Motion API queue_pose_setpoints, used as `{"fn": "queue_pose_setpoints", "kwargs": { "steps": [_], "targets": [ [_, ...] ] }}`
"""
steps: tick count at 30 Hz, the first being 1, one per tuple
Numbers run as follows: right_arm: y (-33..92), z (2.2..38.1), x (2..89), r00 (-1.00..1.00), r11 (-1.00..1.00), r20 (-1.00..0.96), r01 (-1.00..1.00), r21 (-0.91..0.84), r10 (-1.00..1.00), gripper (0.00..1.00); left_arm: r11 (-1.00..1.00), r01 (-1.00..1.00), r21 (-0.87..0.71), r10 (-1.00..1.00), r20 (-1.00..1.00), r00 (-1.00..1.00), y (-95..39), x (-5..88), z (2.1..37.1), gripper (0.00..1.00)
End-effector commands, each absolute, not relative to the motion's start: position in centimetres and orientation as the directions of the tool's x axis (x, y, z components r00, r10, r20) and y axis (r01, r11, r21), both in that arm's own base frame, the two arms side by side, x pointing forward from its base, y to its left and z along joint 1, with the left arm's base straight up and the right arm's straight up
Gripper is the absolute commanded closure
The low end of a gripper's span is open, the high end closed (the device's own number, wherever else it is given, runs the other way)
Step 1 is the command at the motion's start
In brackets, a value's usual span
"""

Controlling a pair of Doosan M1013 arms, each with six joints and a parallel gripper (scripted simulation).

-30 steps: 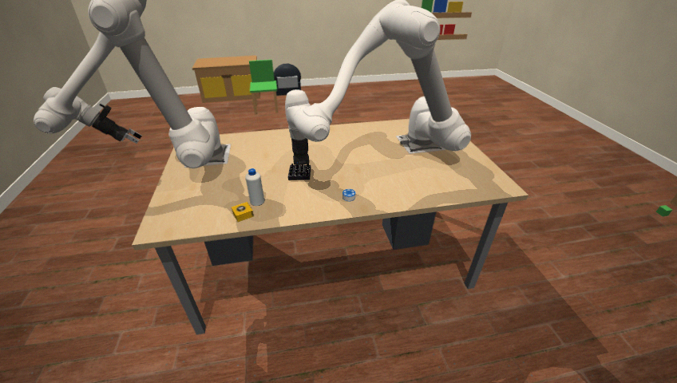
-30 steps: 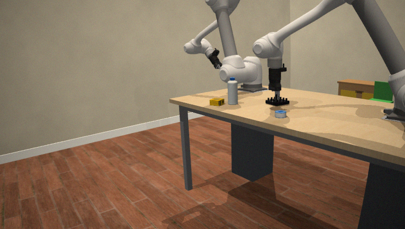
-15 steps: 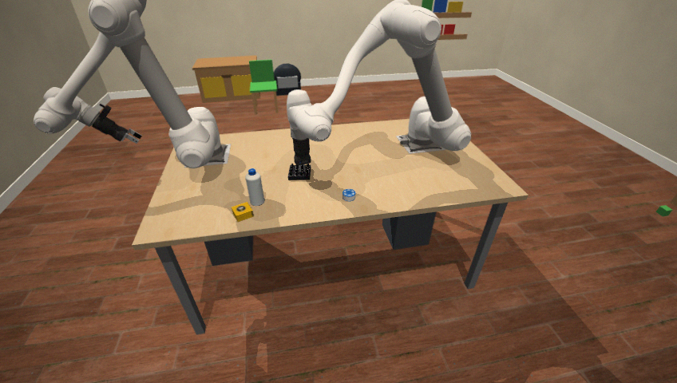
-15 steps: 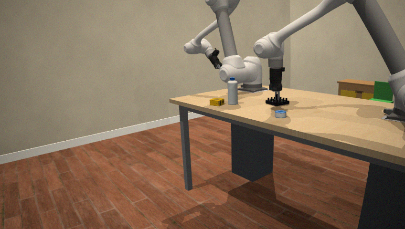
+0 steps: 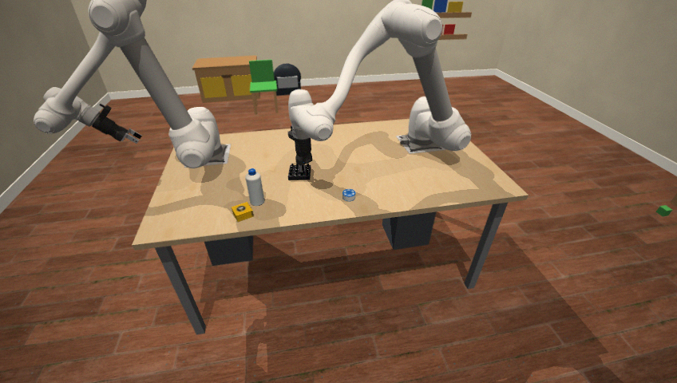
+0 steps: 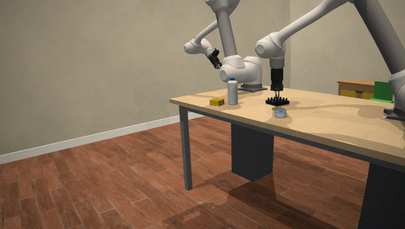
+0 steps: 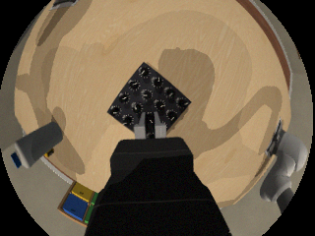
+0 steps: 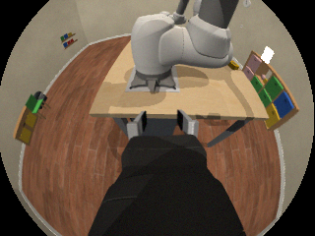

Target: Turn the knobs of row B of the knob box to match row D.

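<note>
"So, where's your knob box (image 5: 299, 178) (image 6: 277, 103) (image 7: 146, 82)?"

"On the tabletop (image 5: 380, 171) (image 6: 326, 121) (image 7: 113, 29) (image 8: 207, 93), knobs up, right under your left gripper (image 5: 301, 167) (image 6: 277, 98) (image 7: 150, 118). Left wrist view has it turned cornerwise."

"Left jaws?"

"Pointing down, narrowly apart, one black knob (image 7: 151, 120) between them. Can't tell you if they're gripping it."

"Which row?"

"Can't tell you that either. Row letters and socket unreadable from these views."

"Your right gripper (image 5: 134, 137) (image 6: 218, 67) (image 8: 161, 116)?"

"Off past the table edge, well apart from the box. Jaws wide open, holding nothing."

"Other stuff near you?"

"White bottle (image 5: 255, 189) (image 6: 232, 93) (image 7: 39, 144), blue cap, upright. Yellow block (image 5: 243, 213) (image 6: 217, 102) just beside it. Round blue-topped tin (image 5: 349, 195) (image 6: 280, 114) near the knob box, apart from it."

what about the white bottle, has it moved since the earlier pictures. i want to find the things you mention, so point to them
No, the white bottle (image 5: 254, 188) (image 6: 232, 93) (image 7: 40, 144) stands at the same place on the table (image 5: 380, 166) (image 6: 247, 111) (image 7: 123, 29) (image 8: 217, 93) in the top view, shifted neither way.
</note>
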State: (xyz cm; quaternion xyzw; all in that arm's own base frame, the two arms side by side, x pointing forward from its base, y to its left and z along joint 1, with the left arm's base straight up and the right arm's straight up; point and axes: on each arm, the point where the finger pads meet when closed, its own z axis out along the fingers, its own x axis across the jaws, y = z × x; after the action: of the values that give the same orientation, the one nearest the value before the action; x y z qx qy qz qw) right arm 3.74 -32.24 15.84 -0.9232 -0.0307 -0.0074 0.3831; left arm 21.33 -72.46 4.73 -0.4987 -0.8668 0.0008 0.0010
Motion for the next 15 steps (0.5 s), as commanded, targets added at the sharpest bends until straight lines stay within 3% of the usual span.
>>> {"fn": "queue_pose_setpoints", "kwargs": {
  "steps": [1, 15],
  "targets": [
    [-32.27, 15.88, 3.75, 0.998, -0.705, 0.038, 0.062, -0.706, 0.051, 0.00, 0.583, 0.812, 0.000, 0.812, -0.002, -0.583, -72.52, 21.34, 4.85, 0.70],
    [-32.27, 15.88, 3.75, 0.998, -0.705, 0.038, 0.062, -0.706, 0.051, 0.00, 0.804, 0.594, -0.001, 0.594, -0.001, -0.804, -72.52, 21.34, 4.85, 0.70]
  ]
}}
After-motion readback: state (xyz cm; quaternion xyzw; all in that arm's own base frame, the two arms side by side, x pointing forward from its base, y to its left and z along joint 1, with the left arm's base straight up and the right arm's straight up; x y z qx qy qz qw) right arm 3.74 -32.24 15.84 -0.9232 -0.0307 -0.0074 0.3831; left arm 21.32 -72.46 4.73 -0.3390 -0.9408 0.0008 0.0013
